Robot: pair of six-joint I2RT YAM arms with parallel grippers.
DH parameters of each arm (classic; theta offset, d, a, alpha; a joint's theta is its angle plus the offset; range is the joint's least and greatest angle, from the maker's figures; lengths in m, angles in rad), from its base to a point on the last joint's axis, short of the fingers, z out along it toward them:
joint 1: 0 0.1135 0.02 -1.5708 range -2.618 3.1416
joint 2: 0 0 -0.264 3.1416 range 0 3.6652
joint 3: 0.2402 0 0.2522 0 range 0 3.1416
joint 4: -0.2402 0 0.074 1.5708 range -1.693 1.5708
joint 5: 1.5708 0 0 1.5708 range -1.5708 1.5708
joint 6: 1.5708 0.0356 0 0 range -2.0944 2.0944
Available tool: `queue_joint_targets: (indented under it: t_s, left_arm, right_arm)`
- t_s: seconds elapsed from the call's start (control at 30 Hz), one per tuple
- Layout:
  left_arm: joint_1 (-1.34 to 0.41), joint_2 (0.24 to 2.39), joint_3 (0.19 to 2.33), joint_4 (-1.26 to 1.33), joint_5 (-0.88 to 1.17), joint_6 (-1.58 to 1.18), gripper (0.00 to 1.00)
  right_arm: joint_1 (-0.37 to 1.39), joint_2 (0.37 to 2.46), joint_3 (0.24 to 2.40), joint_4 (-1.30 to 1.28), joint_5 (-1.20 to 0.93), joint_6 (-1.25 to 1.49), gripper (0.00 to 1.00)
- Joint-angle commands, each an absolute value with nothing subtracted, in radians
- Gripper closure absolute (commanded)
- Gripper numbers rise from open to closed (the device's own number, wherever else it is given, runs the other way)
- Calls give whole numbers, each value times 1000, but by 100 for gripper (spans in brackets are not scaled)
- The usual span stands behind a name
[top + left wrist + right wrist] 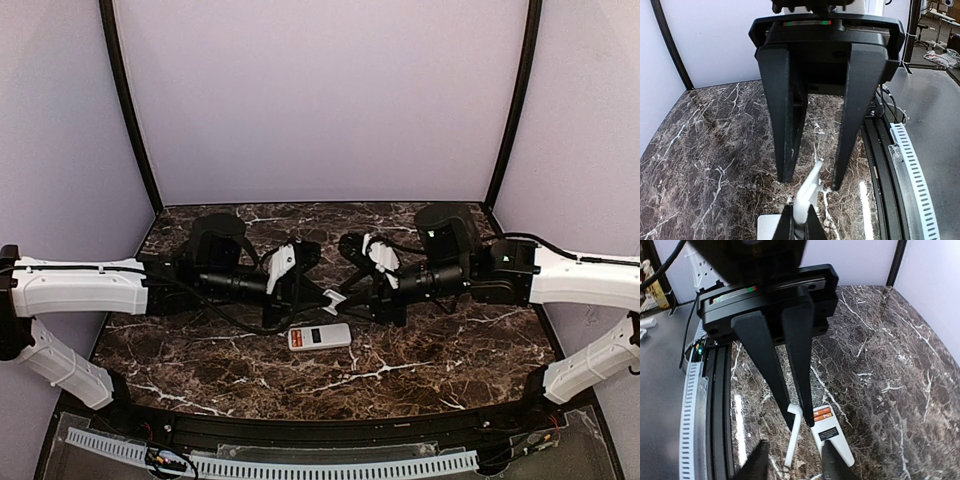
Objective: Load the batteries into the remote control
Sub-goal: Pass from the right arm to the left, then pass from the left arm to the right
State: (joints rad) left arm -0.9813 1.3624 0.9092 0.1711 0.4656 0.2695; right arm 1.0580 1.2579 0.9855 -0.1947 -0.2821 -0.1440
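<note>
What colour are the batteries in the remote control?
The batteries are orange; the right wrist view shows them best.

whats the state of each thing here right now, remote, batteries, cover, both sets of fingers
remote control: lying flat on the table, back up, battery recess uncovered
batteries: sitting in the open recess, orange showing
cover: off the remote, held up above the table
left gripper: fingers closed on the cover
right gripper: fingers open, one on each side of the cover's free end, not gripping it
</note>
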Motion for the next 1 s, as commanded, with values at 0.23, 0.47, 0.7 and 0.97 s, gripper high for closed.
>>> queue_joint_targets:
  t_s: [0.23, 0.47, 0.7, 0.97]
  left_arm:
    - [-1040, 1175, 787, 234, 250, 542, 100]
    - [-1245, 1105, 700, 314, -194, 883, 100]
    - [-1447, 1157, 608, 561, -560, 1305, 100]
    - [-1537, 1239, 515, 937, -658, 1672, 100]
  right_arm:
    - [973, 1116, 945, -134, -448, 60, 4]
    - [827, 1175, 863, 89, -844, 387, 28]
    - [799, 1224, 858, 173, -959, 538, 37]
    - [796, 1332, 834, 270, -1089, 623, 54]
